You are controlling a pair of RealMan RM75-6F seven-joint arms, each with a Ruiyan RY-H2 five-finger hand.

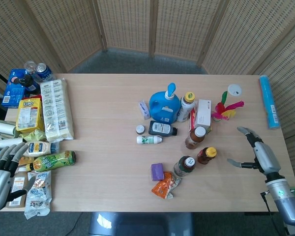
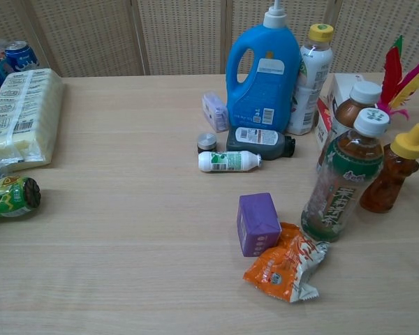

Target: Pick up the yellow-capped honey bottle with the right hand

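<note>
The honey bottle (image 1: 206, 155) is small, amber and bear-shaped with a yellow cap, standing upright right of centre; in the chest view the honey bottle (image 2: 393, 176) is near the right edge. My right hand (image 1: 255, 152) hovers to its right over the table, fingers spread, holding nothing, a clear gap from the bottle. My left hand (image 1: 1, 177) stays at the table's lower left edge, fingers apart and empty. Neither hand shows in the chest view.
A green-label tea bottle (image 1: 185, 165) stands just left of the honey bottle, a brown white-capped bottle (image 1: 195, 137) behind it. Blue detergent jug (image 1: 164, 104), white box (image 1: 203, 114), feather toy (image 1: 226, 108), purple box (image 1: 158, 171) and orange packet (image 1: 166, 186) crowd the centre. Snacks (image 1: 57, 108) line the left.
</note>
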